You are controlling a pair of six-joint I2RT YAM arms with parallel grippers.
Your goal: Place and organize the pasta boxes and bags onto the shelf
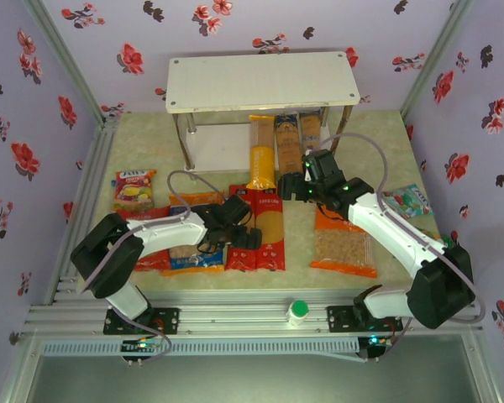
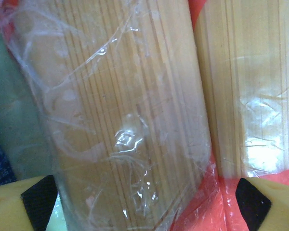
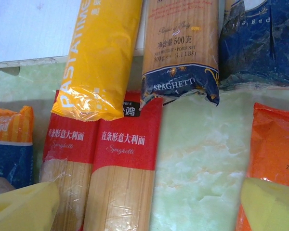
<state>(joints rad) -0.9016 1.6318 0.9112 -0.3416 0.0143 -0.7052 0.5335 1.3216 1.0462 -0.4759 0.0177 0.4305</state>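
My left gripper (image 1: 238, 229) is open and hovers low over the left of two red spaghetti packs (image 1: 239, 239). In the left wrist view its clear window (image 2: 125, 120) lies between my black pads (image 2: 38, 202), with the second red pack (image 2: 245, 96) to the right. My right gripper (image 1: 296, 186) is open and holds nothing. It hangs over the right red pack (image 3: 123, 163) and bare table. The yellow pack (image 3: 101, 57) and two dark blue packs (image 3: 180, 48) lie with their far ends on the lower board (image 1: 223, 147) of the shelf (image 1: 260, 80). The orange bag (image 1: 344, 239) lies to the right.
The blue bag with orange edges (image 1: 193, 252) and a red bag (image 1: 147, 248) lie partly under my left arm. A snack packet (image 1: 134, 189) lies at the left and a teal packet (image 1: 407, 201) at the right. A green-capped bottle (image 1: 297, 312) stands on the front rail.
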